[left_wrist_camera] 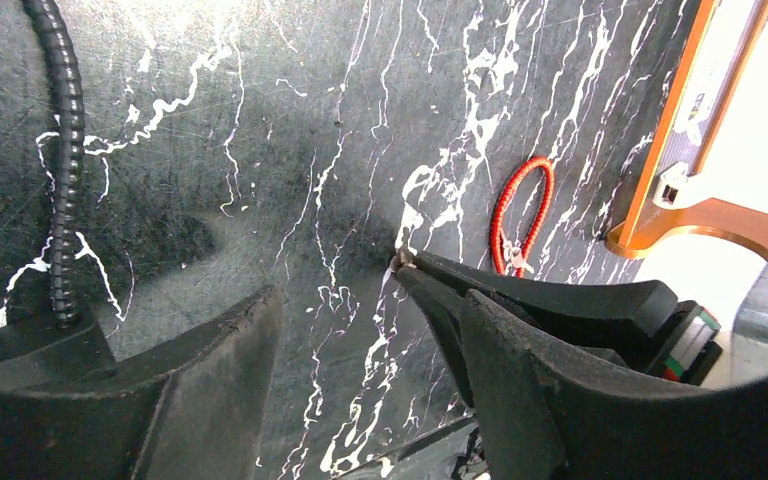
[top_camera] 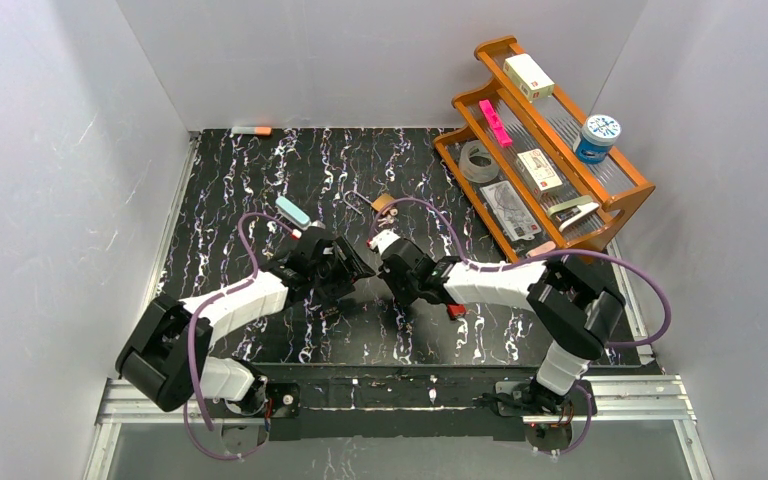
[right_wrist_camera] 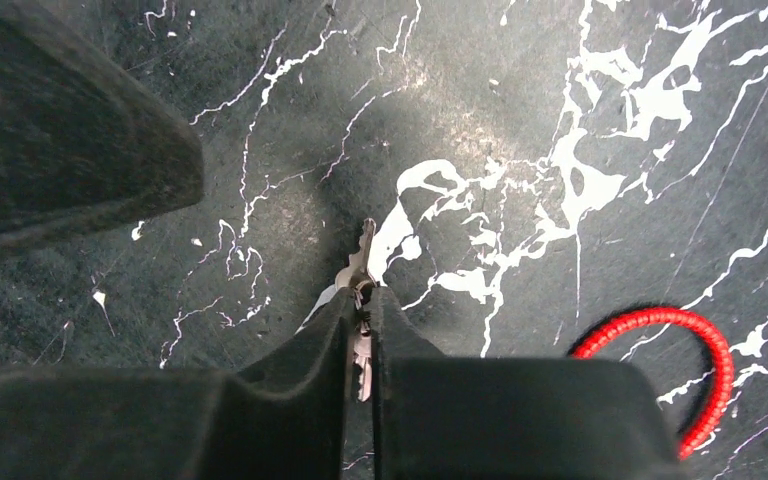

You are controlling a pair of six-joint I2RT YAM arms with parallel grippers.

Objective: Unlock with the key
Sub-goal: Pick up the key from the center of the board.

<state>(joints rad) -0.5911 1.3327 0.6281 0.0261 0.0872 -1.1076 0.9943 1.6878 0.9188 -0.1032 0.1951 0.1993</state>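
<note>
Gripping the key (right_wrist_camera: 363, 262), your right pincer (right_wrist_camera: 362, 300) is clamped on its head. The blade runs straight out past the tips, in line with the fingers and low over the bench (right_wrist_camera: 580, 120). Your left pincer (left_wrist_camera: 370, 310) is open and empty, just beside it. What looks like the lock (top_camera: 385, 203) lies farther back, apart from both pincers and about equally near each arm. The bench is black with white veins, between white walls. A red loop (right_wrist_camera: 655, 316) lies near the right pincer.

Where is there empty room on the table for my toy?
Bare: the back strip of the mat, between the padlock and the wall, and the front middle, between the arm bases. Crowded: the centre, where the left gripper and right gripper sit close, and beside the wooden rack.
</note>
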